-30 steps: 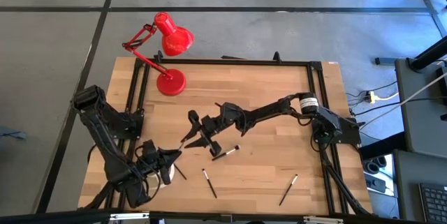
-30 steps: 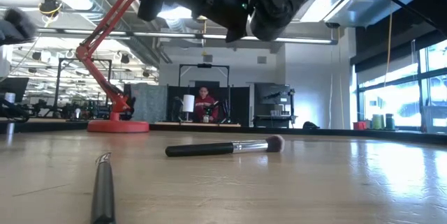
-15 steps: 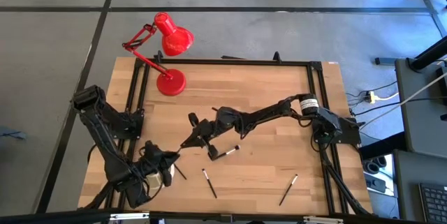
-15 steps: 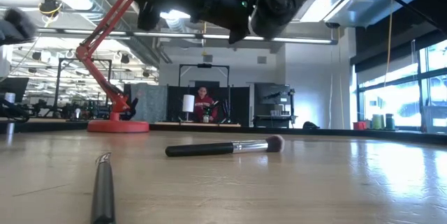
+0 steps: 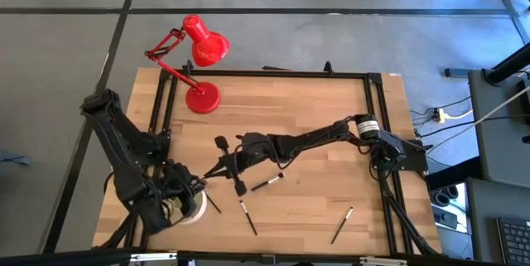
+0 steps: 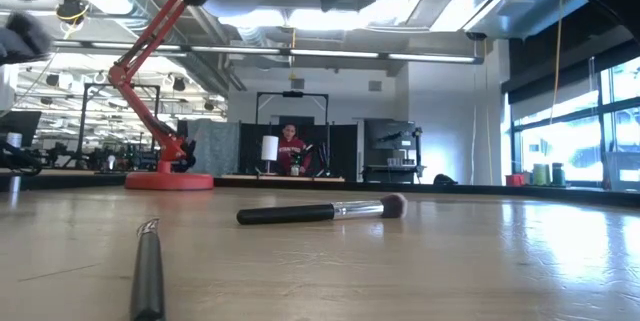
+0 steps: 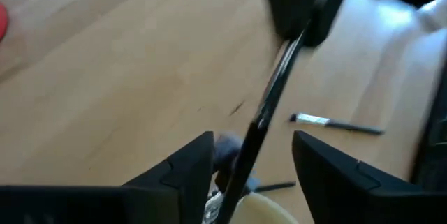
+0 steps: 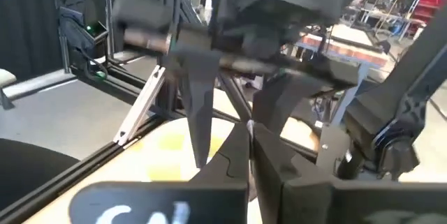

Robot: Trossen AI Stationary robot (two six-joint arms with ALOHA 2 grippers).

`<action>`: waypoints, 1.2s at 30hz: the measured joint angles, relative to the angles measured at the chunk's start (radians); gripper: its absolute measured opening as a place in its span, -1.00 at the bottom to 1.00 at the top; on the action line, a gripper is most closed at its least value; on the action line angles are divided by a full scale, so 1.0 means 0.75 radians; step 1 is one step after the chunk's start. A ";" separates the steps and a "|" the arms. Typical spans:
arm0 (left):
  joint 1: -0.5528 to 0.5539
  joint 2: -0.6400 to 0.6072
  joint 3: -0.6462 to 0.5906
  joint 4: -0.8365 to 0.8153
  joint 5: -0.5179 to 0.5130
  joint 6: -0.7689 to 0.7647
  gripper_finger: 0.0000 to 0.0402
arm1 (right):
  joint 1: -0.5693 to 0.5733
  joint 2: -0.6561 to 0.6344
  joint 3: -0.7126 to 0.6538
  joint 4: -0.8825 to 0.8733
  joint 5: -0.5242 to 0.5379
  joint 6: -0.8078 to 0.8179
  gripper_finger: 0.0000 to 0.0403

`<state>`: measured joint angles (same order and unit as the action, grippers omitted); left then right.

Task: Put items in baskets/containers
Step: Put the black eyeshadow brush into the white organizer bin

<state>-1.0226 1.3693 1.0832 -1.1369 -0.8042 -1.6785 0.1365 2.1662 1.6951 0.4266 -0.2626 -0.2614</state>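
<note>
My left pincer (image 7: 251,165) stands wide over the cream dish (image 5: 195,208), a brush (image 7: 269,102) running between its fingers. My right pincer (image 5: 217,169), just beyond the dish, is clamped on that brush's far end. I judge this a handover; next I must draw left clear, then release right. Other brushes (image 5: 248,216) lie farther out on the tabletop (image 5: 315,108).

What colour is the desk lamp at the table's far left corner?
Red all over: shade, jointed arm and round base. The lamp shows best in the high view.
</note>
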 joint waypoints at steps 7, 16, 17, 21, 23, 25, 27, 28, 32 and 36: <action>-0.023 -0.157 0.000 -0.085 -0.314 0.230 -0.03 | -0.021 -0.001 0.108 -0.159 0.010 -0.077 -0.98; -0.020 -0.153 -0.001 -0.353 -0.525 0.047 -0.03 | -0.005 0.039 0.111 -0.184 0.059 -0.120 -0.98; -0.015 -0.147 -0.001 -0.367 -0.536 0.027 -0.03 | -0.003 0.058 0.111 -0.156 0.058 -0.121 -0.98; 0.002 -0.139 -0.001 -0.375 -0.524 0.011 -0.02 | -0.003 0.115 0.111 -0.104 0.057 -0.115 -0.94; 0.010 -0.139 -0.001 -0.375 -0.506 0.010 -0.02 | -0.003 0.130 0.110 -0.090 0.057 -0.116 -0.93; 0.021 -0.139 -0.001 -0.375 -0.508 0.026 -0.02 | -0.003 0.136 0.110 -0.077 0.054 -0.106 -0.92; 0.036 -0.139 -0.001 -0.375 -0.510 0.055 -0.02 | -0.003 0.137 0.110 -0.048 0.035 -0.061 -0.89; 0.045 -0.139 -0.001 -0.375 -0.510 0.071 -0.02 | -0.003 0.137 0.110 -0.031 0.031 -0.017 -0.87; 0.082 -0.139 -0.001 -0.375 -0.509 0.112 -0.02 | -0.003 0.137 0.110 0.007 -0.055 0.113 -0.67; 0.115 -0.139 -0.001 -0.376 -0.508 0.139 -0.02 | -0.007 0.137 0.110 -0.022 -0.042 0.154 -0.38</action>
<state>-0.9364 1.2648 1.0824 -1.4189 -1.1854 -1.5738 0.1315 2.2688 1.7779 0.4103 -0.2943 -0.1461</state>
